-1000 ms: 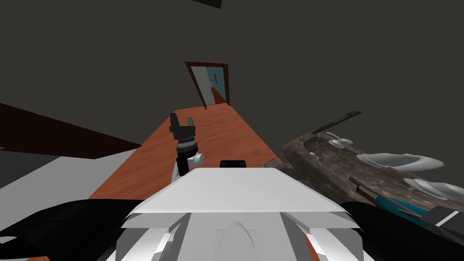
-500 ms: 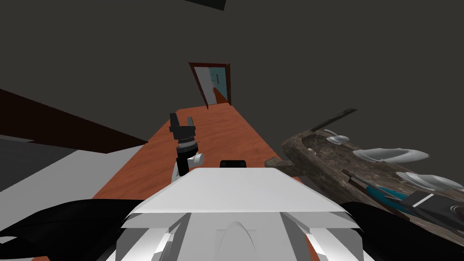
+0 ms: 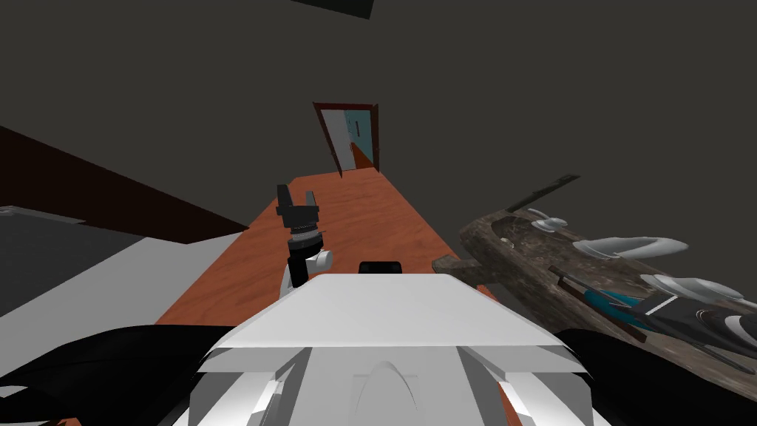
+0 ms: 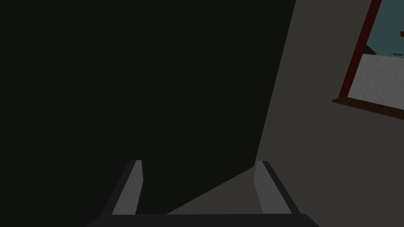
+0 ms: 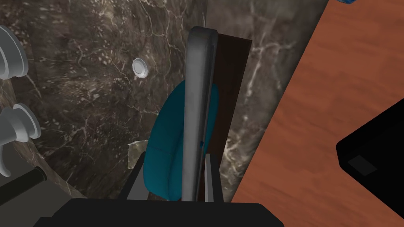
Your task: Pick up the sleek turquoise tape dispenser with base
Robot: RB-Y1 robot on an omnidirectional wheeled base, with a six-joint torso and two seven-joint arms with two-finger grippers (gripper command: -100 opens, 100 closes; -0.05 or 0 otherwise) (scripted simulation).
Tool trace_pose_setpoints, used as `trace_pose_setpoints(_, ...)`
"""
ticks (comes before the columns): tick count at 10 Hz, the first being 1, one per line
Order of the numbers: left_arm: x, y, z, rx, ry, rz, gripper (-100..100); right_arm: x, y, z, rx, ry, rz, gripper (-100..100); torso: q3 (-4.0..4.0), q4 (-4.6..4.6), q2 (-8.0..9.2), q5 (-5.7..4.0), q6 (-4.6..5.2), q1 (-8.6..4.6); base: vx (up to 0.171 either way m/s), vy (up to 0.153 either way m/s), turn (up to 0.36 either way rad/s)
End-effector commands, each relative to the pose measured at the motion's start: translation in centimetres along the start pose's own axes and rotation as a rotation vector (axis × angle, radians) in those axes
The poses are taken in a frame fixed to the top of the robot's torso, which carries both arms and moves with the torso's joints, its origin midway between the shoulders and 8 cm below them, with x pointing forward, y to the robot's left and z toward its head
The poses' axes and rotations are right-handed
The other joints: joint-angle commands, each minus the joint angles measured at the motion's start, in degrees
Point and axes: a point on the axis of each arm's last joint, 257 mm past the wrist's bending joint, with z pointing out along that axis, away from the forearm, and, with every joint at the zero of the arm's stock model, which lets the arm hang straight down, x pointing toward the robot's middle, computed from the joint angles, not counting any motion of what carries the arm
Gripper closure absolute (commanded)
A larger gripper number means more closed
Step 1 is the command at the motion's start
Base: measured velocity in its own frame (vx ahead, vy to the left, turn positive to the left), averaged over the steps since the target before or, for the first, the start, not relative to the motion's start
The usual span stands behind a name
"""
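Your right gripper (image 5: pixel 173 157) has its jaws clenched on the tape dispenser (image 5: pixel 165 146). One blade presses the turquoise flank and the other presses the side with the dark brown base (image 5: pixel 230 79). The dispenser sits at the dark marble tabletop (image 5: pixel 264 47), along the edge that borders the wood floor (image 5: pixel 335 98), next to the sink basin (image 5: pixel 79 98) with its drain (image 5: pixel 140 67). I cannot tell whether it is clear of the marble yet.

It looks like a rigid, smooth shell, so expect it to be stiff but slippery. A dispenser with a base is probably heavier low down. Thin blades on a curved flank could let it pivot, so a grip low and close to the base is the safer one.

Your left gripper (image 4: pixel 198 163) is raised in front of you with its jaws released and holding nothing.
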Motion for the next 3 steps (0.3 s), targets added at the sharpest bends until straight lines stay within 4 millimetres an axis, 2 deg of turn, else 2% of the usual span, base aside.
trace_pose_setpoints(1,0.00,0.00,0.00,0.000,0.000,0.000,0,-0.31,-0.03,0.14,0.002,0.001,0.024,100,0.00,0.00,0.00,0.00,0.00,0.00,-0.046,0.000,-0.010)
trace_pose_setpoints(2,0.00,0.00,0.00,0.000,0.000,0.000,0,-0.24,0.03,0.09,0.001,0.000,0.013,100,-0.06,-0.01,-0.13,0.00,0.05,-0.11,-0.012,-0.003,-0.007)
trace_pose_setpoints(3,0.00,0.00,0.00,0.000,0.000,0.000,0,-0.22,0.03,0.10,0.001,0.001,0.016,0,-0.13,-0.04,-0.24,-0.02,0.03,-0.15,0.000,0.000,0.000)
